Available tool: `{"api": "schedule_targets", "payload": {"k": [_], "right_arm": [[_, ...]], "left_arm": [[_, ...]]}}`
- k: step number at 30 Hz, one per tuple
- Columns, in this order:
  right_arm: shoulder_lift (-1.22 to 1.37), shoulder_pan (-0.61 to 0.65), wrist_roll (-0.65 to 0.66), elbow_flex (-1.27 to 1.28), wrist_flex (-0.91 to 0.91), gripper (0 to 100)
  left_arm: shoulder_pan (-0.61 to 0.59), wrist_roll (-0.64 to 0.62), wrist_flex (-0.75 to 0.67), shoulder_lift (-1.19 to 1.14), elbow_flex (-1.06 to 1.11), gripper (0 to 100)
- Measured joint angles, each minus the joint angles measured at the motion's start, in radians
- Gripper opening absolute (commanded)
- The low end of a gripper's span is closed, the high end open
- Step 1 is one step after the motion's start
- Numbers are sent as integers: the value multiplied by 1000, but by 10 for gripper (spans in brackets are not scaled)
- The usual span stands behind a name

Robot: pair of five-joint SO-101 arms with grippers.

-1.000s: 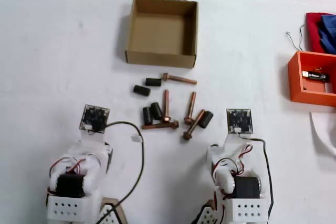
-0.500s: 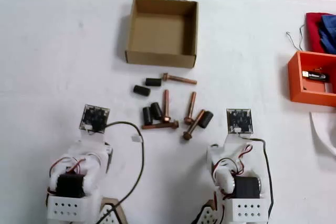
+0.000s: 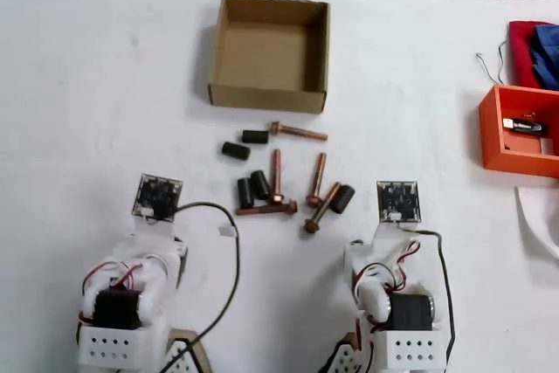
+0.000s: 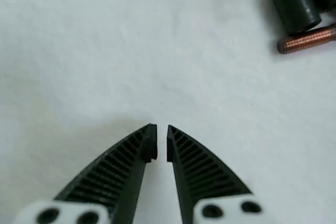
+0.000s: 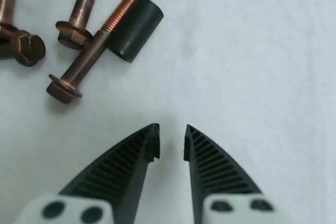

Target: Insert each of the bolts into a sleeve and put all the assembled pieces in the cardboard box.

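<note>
Coppery metal bolts [image 5: 89,51], matt black sleeves [image 5: 134,24], plain cardboard box [image 3: 266,98], soft matt white table [image 3: 87,85].

Table [image 3: 105,85]: plain white throughout.
Cardboard box [image 3: 266,98]: unmarked brown, inside and out.
Bolts [image 3: 300,133]: coppery brown, brighter along the threads.
Sleeves [image 3: 235,150]: solid black.
Left gripper [image 4: 158,142]: black, ribbed fingers on white mounts.
Right gripper [image 5: 171,142]: matching black ribbing, white mounts.
Bin [image 3: 493,141]: bright orange.
Cloth [image 3: 521,41]: red.

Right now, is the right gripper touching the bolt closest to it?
Apart. The right wrist view shows bare table between the right gripper and that bolt.
</note>
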State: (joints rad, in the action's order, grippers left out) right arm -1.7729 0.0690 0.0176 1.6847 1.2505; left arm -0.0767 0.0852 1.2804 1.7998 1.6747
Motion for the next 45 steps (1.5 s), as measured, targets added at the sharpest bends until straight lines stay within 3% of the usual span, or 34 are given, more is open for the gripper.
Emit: {"api": "schedule_targets", "payload": {"k": [18,26,39,45], "right_arm": [[0,0,0,0,0,80],[0,132,0,0,0,78],[0,189,9,0,-15,80],[0,189,9,0,-109,80]], "left_arm": [[0,0,0,0,0,65],[0,0,0,0,0,65],[0,0,0,0,0,65],[0,0,0,0,0,65]]}}
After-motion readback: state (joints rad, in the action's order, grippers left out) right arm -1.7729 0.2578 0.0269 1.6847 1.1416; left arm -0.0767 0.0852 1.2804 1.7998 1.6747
